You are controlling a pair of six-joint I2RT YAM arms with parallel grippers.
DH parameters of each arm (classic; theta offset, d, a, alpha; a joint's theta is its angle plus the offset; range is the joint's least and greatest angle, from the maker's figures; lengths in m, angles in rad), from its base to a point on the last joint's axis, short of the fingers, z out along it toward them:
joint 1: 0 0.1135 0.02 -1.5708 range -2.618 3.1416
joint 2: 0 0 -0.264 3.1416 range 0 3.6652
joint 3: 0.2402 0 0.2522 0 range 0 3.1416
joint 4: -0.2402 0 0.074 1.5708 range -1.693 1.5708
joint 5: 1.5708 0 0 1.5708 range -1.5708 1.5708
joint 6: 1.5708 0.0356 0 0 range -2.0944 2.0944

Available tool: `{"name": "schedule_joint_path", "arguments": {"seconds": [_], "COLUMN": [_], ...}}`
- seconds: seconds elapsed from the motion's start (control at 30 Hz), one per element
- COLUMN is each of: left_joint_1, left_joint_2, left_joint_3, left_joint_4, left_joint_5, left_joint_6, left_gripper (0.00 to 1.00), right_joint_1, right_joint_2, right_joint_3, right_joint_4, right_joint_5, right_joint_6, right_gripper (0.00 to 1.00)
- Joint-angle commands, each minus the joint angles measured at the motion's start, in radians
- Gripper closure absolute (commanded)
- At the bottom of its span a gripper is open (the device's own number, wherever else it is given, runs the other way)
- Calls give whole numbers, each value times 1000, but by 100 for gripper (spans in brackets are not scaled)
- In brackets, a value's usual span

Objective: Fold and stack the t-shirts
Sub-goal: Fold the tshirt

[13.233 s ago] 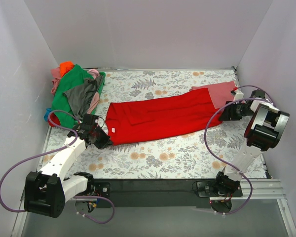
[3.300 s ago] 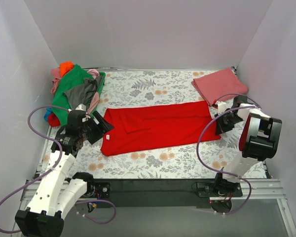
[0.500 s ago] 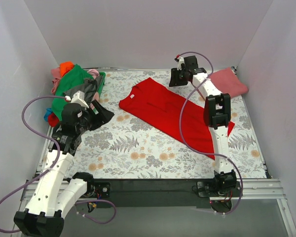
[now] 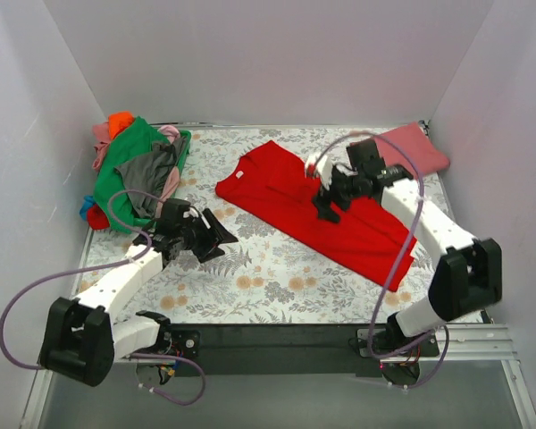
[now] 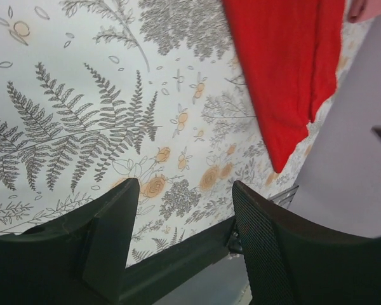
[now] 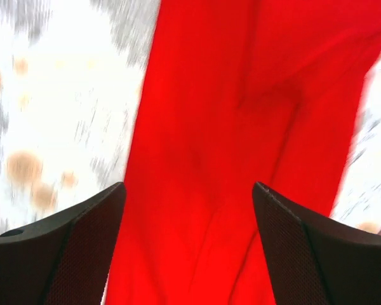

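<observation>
The large bright red t-shirt [image 4: 314,207] lies folded in a long strip, slanting from the back middle to the right front of the table. My right gripper [image 4: 325,202] hovers open over its middle; in the right wrist view red cloth [image 6: 241,121] fills the gap between the fingers [image 6: 82,244], and nothing is held. My left gripper [image 4: 221,234] stands open and empty over bare table cloth, left of the shirt. The left wrist view shows the red t-shirt's end [image 5: 286,70] far off. A rose-red folded t-shirt [image 4: 415,147] lies at the back right.
A heap of green, grey, pink and orange t-shirts [image 4: 138,170] sits at the back left corner. The floral table cloth [image 4: 277,277] covers the table. White walls close in on three sides, and a black rail [image 4: 277,344] runs along the near edge.
My right arm has swung from the back edge to over the red shirt's middle, with its jaws now wide apart. My left arm has dropped low and reached right over the table cloth.
</observation>
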Motion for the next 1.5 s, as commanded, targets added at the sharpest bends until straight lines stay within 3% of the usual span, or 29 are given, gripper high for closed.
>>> {"name": "schedule_joint_path", "arguments": {"seconds": [0.0, 0.13, 0.27, 0.4, 0.5, 0.6, 0.63, 0.77, 0.83, 0.97, 1.1, 1.2, 1.33, 1.47], "left_joint_1": [-50, -59, -62, -63, -62, -62, -62, -62, -62, -62, -62, -59, -48, -10], "left_joint_2": [94, 245, 275, 210, 176, 142, 127, 101, 96, 117, 140, 156, 197, 295], "left_joint_3": [58, 167, 175, 143, 126, 123, 123, 132, 133, 138, 152, 166, 184, 221], "left_joint_4": [60, 29, 49, 46, 26, -3, -15, -34, -37, -34, -32, -28, 0, 58], "left_joint_5": [-125, -186, -177, -192, -208, -223, -228, -251, -257, -255, -257, -268, -283, -225], "left_joint_6": [-98, -127, -126, -120, -110, -97, -92, -78, -74, -66, -46, -14, 49, 103], "left_gripper": [41, 41, 41, 41, 41, 41, 41, 41, 41, 41, 41, 40, 34, 29], "right_joint_1": [22, 42, 71, 86, 96, 117, 125, 188, 246, 405, 583, 642, 637, 513], "right_joint_2": [-139, -263, -346, -345, -301, -258, -251, -267, -285, -271, -120, -32, -56, -95], "right_joint_3": [-286, -495, -647, -736, -746, -741, -738, -726, -718, -671, -519, -444, -280, -127], "right_joint_4": [-109, -99, -47, 32, 62, 73, 67, 6, -34, -60, -121, -197, -283, -319], "right_joint_5": [212, 349, 464, 583, 602, 607, 600, 499, 391, 323, 234, 193, 133, 117], "right_joint_6": [-216, -167, -136, -113, -87, -61, -54, -38, -40, -34, -43, -63, -104, -98], "right_gripper": [15, 32, 34, 35, 42, 63, 77, 98, 99, 99, 99, 90, 62, 52]}}
